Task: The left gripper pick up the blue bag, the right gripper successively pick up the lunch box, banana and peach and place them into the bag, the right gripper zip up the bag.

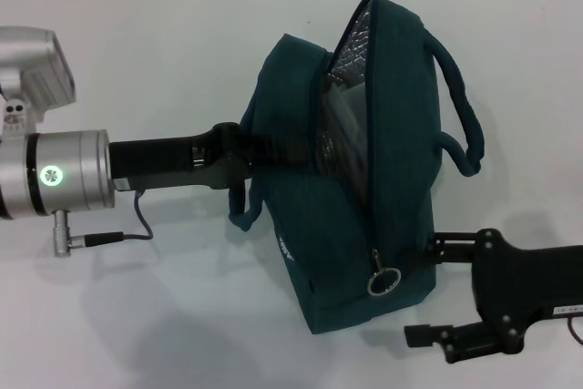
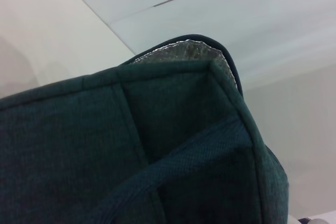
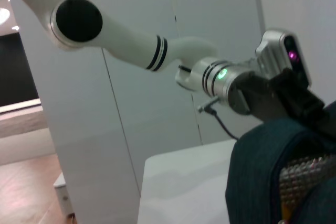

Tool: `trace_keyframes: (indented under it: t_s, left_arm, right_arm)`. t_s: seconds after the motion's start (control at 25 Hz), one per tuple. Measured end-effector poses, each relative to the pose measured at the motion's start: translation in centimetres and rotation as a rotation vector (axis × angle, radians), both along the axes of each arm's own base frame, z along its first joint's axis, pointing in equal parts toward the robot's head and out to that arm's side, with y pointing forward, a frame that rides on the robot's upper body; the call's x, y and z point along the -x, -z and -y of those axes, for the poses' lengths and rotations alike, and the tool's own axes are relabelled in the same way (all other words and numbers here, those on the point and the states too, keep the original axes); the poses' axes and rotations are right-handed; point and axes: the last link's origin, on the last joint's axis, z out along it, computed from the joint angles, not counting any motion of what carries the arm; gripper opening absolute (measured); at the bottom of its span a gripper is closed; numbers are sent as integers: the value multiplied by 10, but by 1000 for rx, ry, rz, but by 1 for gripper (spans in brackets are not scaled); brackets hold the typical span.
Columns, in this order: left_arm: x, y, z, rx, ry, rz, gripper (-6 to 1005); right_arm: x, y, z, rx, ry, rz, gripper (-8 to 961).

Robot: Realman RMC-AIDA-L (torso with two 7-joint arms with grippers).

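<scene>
Blue bag [image 1: 401, 179] stands upright mid-worktop [image 1: 164, 316], between the two arms. Left end effector [image 1: 260, 154] comes in from the robot's left and meets the bag's left side near the top edge; its tips are hidden against the fabric, so cannot tell whether they are spread or pinching. The left wrist view is filled with bag fabric [image 2: 131, 150] right up close, a strip of foil lining [image 2: 184, 53] peeking over the rim.

Right end effector [image 1: 428, 289] sits low at the bag's right front corner, fingers spread: one finger [image 1: 446, 245] touches or nearly touches the bag's lower side, the other [image 1: 428, 336] lies clear of it, well above the worktop. It holds nothing.

Bag look: dark teal fabric, boxy, two loop handles, one [image 1: 460, 116] arching off the right side, one [image 1: 241, 211] hanging on the left. Zipper is open along the top, with the metal ring pull [image 1: 383, 281] hanging at the near end, just beside the right end effector. Small pale logo [image 1: 287, 248] low on the left face.

Inside: silver quilted foil lining [image 1: 351, 52] shows through the gap, plus a clear, glossy shape [image 1: 342, 134] lower down, likely the lunch box, not certain. The right wrist view shows a sliver of yellow [image 3: 285, 211] in the opening by the lining; cannot tell what it is.
</scene>
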Motion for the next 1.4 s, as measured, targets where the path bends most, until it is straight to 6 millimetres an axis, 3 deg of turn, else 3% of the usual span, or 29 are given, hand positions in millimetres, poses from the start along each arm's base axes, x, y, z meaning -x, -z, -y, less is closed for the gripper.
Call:
trace_keyframes:
  t_s: [0.44,1.04,1.24,1.4]
  left_arm:
    - [-1,0,-1,-2,2,4,72]
    - [-2,-1,-2,-7,6,3,79]
    - [-3,-1,-2,-7,7,3,81]
    - [-3,-1,-3,-7,8,3,83]
  right_arm:
    - [5,10,-7,3,34,-14,740]
    - [9,17,-2,41,26,-16,712]
    - [6,20,-4,35,55,-10,521]
    - [4,22,-6,26,71,-2,478]
